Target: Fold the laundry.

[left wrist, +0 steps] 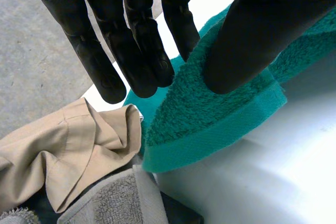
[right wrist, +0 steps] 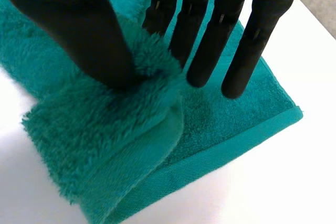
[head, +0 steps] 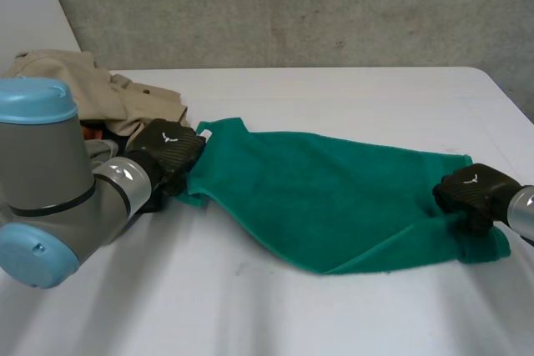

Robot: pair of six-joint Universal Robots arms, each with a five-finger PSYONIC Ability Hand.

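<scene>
The robot's left arm [head: 50, 198] is reaching in closest to the camera, ending at the left end of the green towel [head: 325, 198]. The towel is lying stretched out along the white worktop [head: 250, 306]. Part of its near edge is turning up in a slanting flap towards its right end.

The left hand [head: 171, 149] is gripping the towel's left corner. Its thumb [left wrist: 247, 40] is pressing on one face of the cloth and its straight fingers [left wrist: 178, 24] are meeting the other, so the corner is pinched between them.

The right hand [head: 471, 192] is holding the towel's right end. Its thumb [right wrist: 89, 40] is pushing a bunched fold against the straight fingers [right wrist: 210, 40], whose tips are resting on the flat layer below.

Just beyond the towel's left corner a crumpled beige garment [head: 92, 89] is lying in a heap. A grey terry cloth [left wrist: 110, 198] is showing under it, close beside that corner.

Farther behind the towel, the worktop is running back to a grey concrete wall [head: 317, 6].
</scene>
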